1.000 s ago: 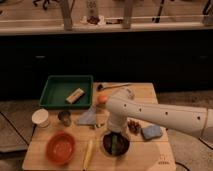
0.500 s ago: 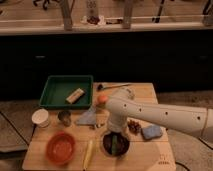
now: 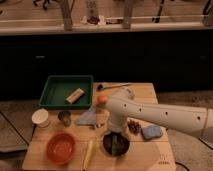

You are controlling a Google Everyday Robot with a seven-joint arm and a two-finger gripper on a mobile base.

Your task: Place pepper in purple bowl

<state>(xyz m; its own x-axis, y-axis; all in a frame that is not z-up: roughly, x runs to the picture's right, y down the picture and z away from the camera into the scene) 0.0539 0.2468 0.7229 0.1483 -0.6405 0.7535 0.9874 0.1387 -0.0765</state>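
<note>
The white arm comes in from the right and bends down over the purple bowl (image 3: 116, 144) at the front of the wooden counter (image 3: 150, 155). The claw (image 3: 116, 134) sits just above the bowl's back rim, mostly hidden by the wrist; its fingers stand spread wide, pinching nothing. The pepper (image 3: 115, 146) shows as a small green sliver lying inside the bowl, apart from the claw, so the drop looks done and the task looks essentially complete, with only a retreat left. Against the earlier frames nothing visible differs: arm, claw and bowl sit in the same spots and the pepper hasn't shifted. Around it: orange-red bowl (image 3: 61, 148) front left, a long pale yellow vegetable (image 3: 88, 153) between the two bowls, a blue sponge (image 3: 151, 132) to the right, an orange fruit (image 3: 102, 100) by the arm's elbow, a green tray (image 3: 50, 92) with a small block behind, plus a white cup (image 3: 40, 118) and a metal cup (image 3: 64, 118) on the left.
</note>
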